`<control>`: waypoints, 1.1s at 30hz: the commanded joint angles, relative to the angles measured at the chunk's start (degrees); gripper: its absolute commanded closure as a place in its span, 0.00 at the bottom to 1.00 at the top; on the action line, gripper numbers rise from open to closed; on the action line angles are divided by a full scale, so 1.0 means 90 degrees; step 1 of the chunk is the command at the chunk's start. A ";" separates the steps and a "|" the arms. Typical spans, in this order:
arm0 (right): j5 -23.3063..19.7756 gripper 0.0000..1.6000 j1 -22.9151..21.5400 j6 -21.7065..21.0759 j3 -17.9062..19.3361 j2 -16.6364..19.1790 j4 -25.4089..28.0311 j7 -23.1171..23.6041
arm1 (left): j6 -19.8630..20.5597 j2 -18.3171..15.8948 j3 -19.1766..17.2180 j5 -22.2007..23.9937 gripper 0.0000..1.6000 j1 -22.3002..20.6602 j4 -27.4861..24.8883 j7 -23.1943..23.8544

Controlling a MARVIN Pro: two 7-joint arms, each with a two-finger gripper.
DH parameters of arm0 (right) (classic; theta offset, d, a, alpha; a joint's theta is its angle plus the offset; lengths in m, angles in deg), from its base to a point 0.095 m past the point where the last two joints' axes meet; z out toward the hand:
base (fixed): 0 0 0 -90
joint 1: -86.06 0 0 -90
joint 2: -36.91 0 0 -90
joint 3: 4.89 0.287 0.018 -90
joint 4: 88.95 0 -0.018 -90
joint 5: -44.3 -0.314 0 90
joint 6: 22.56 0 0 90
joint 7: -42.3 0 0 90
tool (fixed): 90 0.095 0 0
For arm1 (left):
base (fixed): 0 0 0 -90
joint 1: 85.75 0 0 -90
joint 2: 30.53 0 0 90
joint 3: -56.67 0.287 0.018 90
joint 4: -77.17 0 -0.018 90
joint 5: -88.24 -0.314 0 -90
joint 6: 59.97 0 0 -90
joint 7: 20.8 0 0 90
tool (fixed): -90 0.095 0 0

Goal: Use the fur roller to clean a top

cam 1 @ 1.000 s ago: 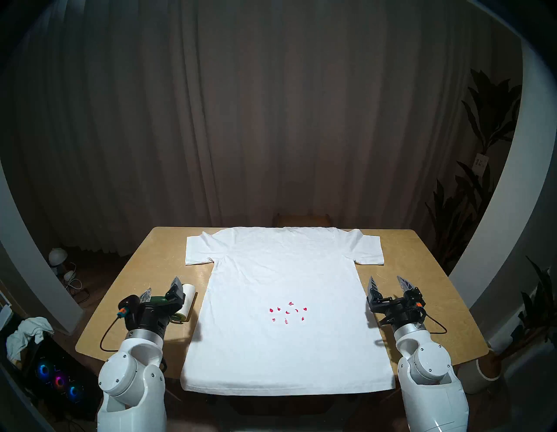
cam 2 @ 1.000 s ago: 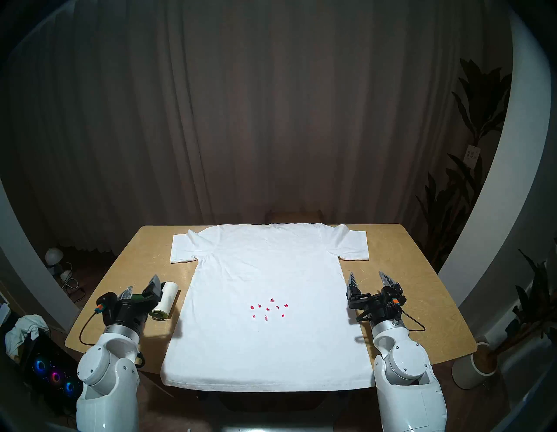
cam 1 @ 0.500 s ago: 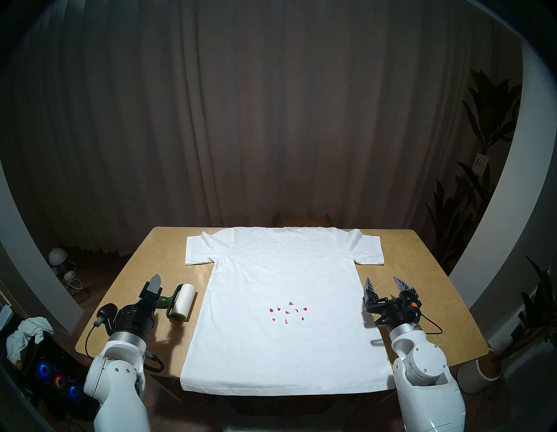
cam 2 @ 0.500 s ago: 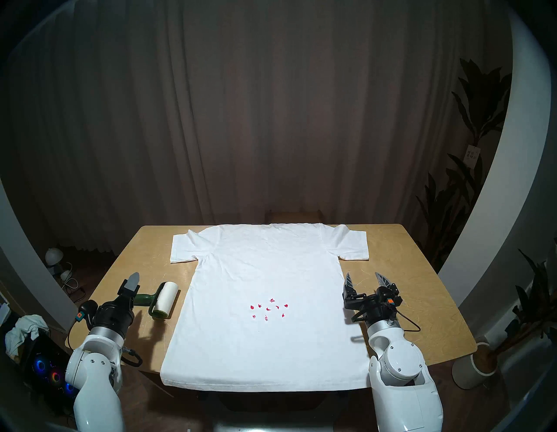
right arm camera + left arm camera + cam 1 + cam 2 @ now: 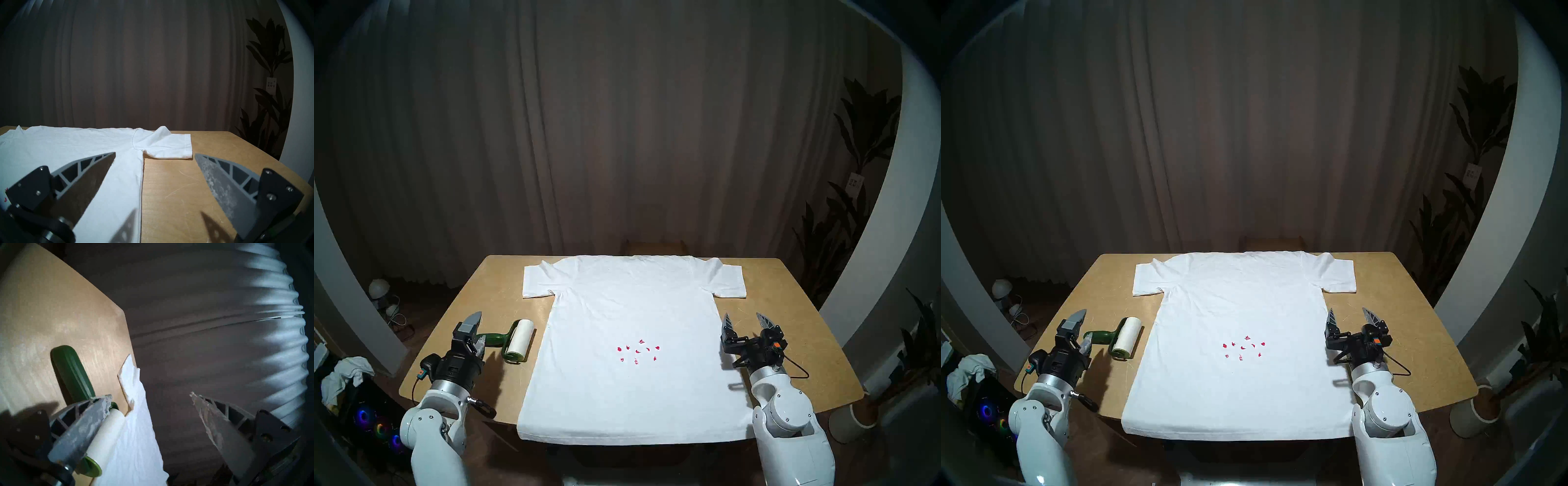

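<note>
1. I think I am at the very first step: picking up the fur roller [image 5: 513, 343]. It lies flat on the bench [image 5: 490, 298], just beside the left edge of the top [image 5: 629, 305], and nothing is holding it.
2. My left end effector [image 5: 477, 334] is spread wide and empty. It sits right at the tip of the green handle. One finger is near the handle end and the other sticks up higher.
3. My right end effector [image 5: 745, 322] is spread and empty too. It waits over the right edge of the top.
4. The top is laid out flat on the bench. Little red bits [image 5: 638, 351] sit in a bunch in its middle. I think those are what I must roll away.
5. Next I would slide the left fingers around the handle, squeeze, lift, and carry the white roll over to the red bits.
6. The head views show the whole bench, both arms and the red bits together.
7. The left wrist view does not show the main bunch. It shows the roller close up: the handle [image 5: 71, 373] runs away from the near finger [image 5: 81, 426], and the white roll sits just behind that finger.
8. The right wrist view shows the right sleeve [image 5: 169, 144] and the shirt's side edge between my fingers. It does not show the roller.
</note>
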 commanded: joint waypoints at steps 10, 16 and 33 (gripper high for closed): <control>0.0132 0.00 -0.0023 0.0250 -0.0028 -0.0001 0.0089 -0.0119 | 0.0250 -0.0060 -0.0160 0.0718 0.00 -0.0299 -0.0198 -0.0588; 0.0149 0.00 -0.0021 0.0310 -0.0046 0.0006 0.0050 -0.0123 | 0.0168 -0.0046 -0.0306 0.1421 0.00 -0.0339 -0.0075 -0.1120; 0.0190 0.00 -0.0026 0.0400 -0.0074 -0.0007 0.0011 -0.0154 | 0.0276 -0.0219 -0.0066 0.0979 0.00 -0.0276 -0.0213 -0.1950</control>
